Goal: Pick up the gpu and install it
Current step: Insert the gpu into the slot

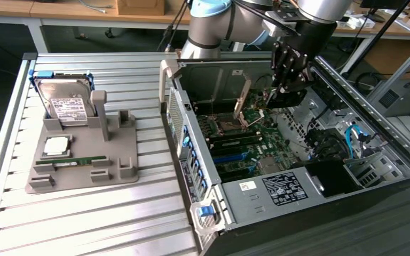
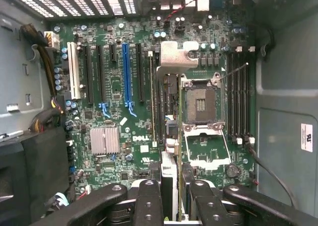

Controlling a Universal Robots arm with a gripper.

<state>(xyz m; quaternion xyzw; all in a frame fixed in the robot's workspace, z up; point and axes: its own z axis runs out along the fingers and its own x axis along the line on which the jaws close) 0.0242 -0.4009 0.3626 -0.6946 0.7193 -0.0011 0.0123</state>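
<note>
My gripper (image 1: 285, 98) reaches down into the open computer case (image 1: 376, 133), over the green motherboard (image 1: 251, 152). It is shut on the gpu (image 1: 244, 98), a thin card held upright. In the wrist view the gpu (image 2: 169, 136) appears edge-on between my black fingers (image 2: 149, 201). Its silver bracket end (image 2: 174, 54) points away from me. The card runs along the motherboard (image 2: 114, 166) between the long black expansion slots (image 2: 150, 94) and the processor socket (image 2: 201, 104). I cannot tell whether its lower edge touches a slot.
A grey holder (image 1: 84, 160) on the slatted table at the exterior view's left carries a silver hard drive (image 1: 66, 104), a processor chip (image 1: 55, 145) and a green memory stick (image 1: 77, 160). Case walls, cables (image 1: 354, 136) and the power supply (image 1: 283, 189) crowd the gripper.
</note>
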